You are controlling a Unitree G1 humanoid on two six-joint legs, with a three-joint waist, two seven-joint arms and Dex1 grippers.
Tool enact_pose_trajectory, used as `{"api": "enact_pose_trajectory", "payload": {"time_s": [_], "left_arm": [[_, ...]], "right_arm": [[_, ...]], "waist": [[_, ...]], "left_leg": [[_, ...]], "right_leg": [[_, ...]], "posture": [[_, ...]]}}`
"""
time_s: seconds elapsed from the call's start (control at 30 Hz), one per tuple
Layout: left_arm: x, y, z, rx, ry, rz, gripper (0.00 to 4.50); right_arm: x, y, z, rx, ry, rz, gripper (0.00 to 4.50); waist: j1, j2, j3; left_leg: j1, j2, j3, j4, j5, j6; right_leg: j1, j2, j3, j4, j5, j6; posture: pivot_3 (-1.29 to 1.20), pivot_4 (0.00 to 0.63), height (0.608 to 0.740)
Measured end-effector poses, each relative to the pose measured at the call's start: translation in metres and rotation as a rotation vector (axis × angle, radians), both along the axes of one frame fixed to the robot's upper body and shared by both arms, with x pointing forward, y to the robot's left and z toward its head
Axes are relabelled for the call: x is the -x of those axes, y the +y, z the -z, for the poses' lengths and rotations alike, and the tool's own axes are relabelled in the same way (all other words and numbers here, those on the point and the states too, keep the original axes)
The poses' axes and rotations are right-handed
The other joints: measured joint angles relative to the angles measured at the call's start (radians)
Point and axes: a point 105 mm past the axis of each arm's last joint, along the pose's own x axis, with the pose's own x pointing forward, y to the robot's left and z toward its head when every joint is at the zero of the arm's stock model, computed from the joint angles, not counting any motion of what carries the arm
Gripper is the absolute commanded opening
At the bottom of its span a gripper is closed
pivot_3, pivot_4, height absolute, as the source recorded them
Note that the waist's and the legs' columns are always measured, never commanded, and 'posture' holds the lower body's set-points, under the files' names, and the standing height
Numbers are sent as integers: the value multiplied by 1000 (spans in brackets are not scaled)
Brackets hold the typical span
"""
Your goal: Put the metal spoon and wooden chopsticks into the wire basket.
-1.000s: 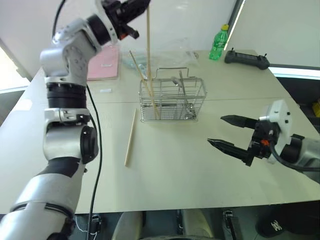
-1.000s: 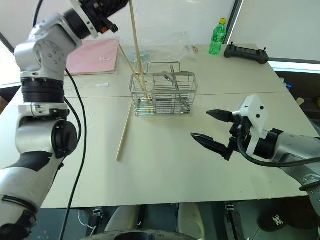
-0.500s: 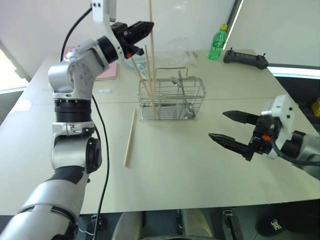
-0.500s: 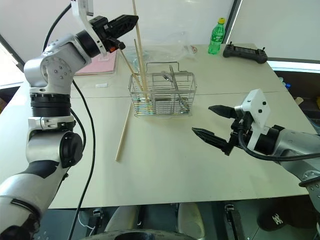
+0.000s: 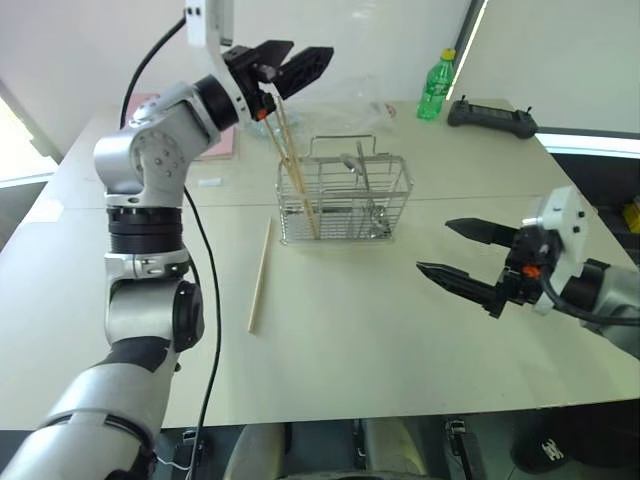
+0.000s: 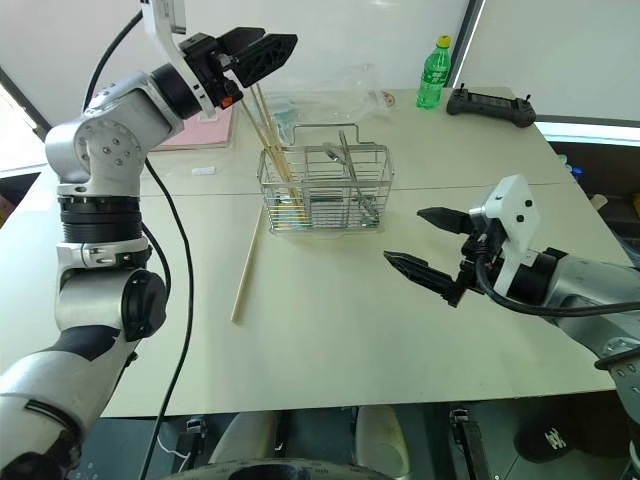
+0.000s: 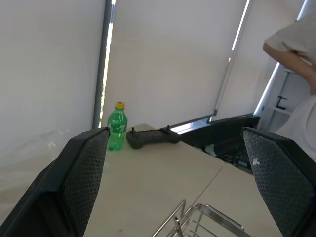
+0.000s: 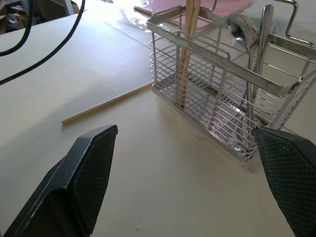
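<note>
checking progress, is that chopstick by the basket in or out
Out: one pale wooden chopstick lies flat on the table beside the chrome wire basket.

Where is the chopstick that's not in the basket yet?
In the left eye view, the loose chopstick lies flat on the table, just left of the basket, running from near its front-left corner toward the robot.
</note>
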Motion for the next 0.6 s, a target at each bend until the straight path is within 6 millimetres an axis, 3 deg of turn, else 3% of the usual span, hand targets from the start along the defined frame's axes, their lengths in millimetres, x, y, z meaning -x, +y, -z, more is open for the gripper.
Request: {"api": "enact_pose_trajectory", "payload": {"time_s": [0.17,0.3,0.5,0.6], "left_arm": [[6,32,-17,-84,-12,-55,4456],[5,67,-23,-168,78,-167,4456],[2,115,12,-336,347,-366,4456],[-2,129,34,-366,490,-457,4456]], "right_arm": [[4,0,5,4,27,-22,4500],[17,1,13,17,79,-85,4500],[28,6,19,15,106,-129,4500],[26,7,21,8,103,-123,4500]], "waist": [[-2,0,0],[-1,0,0],[0,0,0],[1,-1,0]], "left_leg": [[0,0,0,-1,0,0],[0,0,0,-1,0,0],[1,0,0,0,0,0],[1,0,-1,0,0,0]], "right_leg": [[-1,0,0,0,0,0],[0,0,0,0,-2,4],[0,0,0,0,-3,4],[0,0,0,0,-3,4]], "posture": [[0,150,728],[0,150,728],[0,150,728],[0,150,728]]}}
